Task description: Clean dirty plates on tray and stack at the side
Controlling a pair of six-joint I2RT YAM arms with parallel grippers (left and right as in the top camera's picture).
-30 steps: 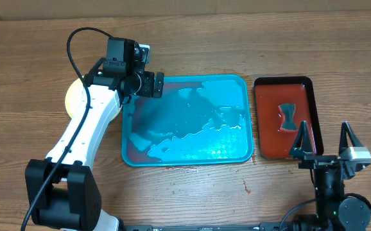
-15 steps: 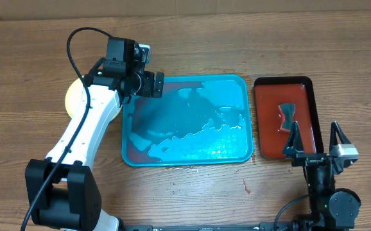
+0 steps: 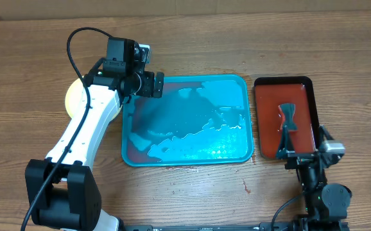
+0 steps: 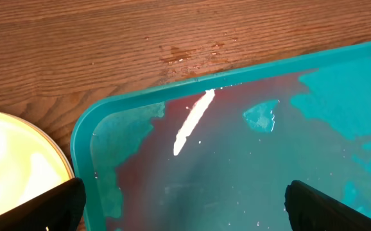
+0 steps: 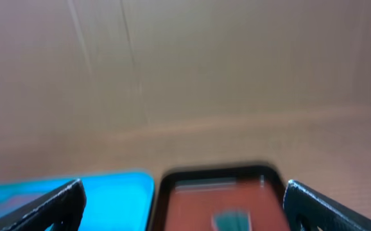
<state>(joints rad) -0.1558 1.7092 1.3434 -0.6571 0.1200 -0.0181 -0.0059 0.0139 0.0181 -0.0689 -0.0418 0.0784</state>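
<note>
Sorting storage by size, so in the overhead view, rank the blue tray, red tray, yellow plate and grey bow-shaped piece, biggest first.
1. Blue tray
2. Red tray
3. Yellow plate, probably: the left arm hides most of it, so its place against the red tray is unsure.
4. Grey piece

A wooden table (image 3: 192, 38) is carrying everything in the scene. A turquoise tray (image 3: 230, 146) is lying flat near its middle, wet and smeared with red. A lime-yellow plate (image 3: 74, 99) is sitting on the wood just left of the tray's far left corner, partly hidden by an arm. A smaller red tray (image 3: 267, 128) is lying just right of the tray, not touching it. Water droplets (image 4: 192, 51) are glistening just beyond the tray's far rim, and a small red smear (image 3: 245, 187) is showing near its near right corner.
</note>
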